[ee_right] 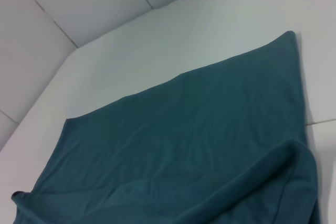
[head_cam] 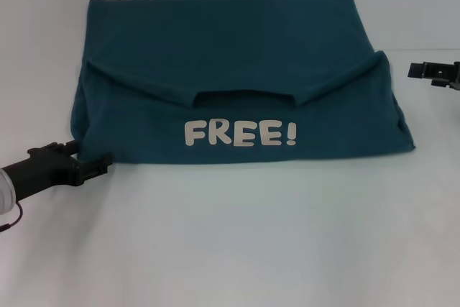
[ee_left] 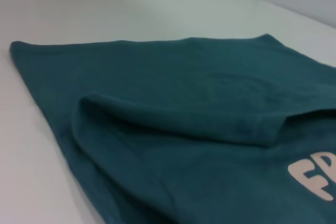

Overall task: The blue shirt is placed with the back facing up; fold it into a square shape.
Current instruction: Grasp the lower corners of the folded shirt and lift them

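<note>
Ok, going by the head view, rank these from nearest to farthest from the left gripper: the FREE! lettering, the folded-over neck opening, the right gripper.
1. FREE! lettering, on the blue shirt, its near fold.
2. Neck opening, just behind the lettering.
3. Right gripper, at the far right.

The left gripper is at the shirt's near left corner.

A plain white surface point(head_cam: 230, 235) stretches across the room. In the wrist views, pale wall panels point(ee_right: 79, 3) with thin dark seams rise at its far edges.
</note>
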`<state>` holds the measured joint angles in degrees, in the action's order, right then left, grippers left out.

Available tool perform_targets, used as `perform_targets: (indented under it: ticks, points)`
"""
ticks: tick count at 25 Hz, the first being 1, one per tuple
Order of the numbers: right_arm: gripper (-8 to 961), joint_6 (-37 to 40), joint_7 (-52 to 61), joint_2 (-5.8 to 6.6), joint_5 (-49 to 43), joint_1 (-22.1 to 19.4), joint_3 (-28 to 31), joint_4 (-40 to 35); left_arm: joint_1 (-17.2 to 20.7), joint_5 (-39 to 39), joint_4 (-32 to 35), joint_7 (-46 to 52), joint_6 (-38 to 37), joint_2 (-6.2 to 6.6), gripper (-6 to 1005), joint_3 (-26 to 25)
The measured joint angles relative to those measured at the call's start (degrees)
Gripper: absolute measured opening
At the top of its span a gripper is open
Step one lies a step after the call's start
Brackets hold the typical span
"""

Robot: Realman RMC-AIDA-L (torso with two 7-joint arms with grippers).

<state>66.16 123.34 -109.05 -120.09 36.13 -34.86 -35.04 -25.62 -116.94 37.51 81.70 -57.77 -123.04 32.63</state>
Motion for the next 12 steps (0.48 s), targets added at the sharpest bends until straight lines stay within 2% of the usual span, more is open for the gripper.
perform_targets:
  ticks: [5, 12]
  points:
    - [749, -0.02, -0.03, -0.35, 0.03, -0.42, 0.26, -0.02, -0.05, -0.04, 0.02, -0.05, 2.83, -0.22, 787, 1.48]
    - [748, -0.10, -0.37, -0.59, 0.04, -0.69, 0.72, -0.04, -0.26, -0.04, 0.02, -0.26, 2.58, -0.27, 782, 2.21]
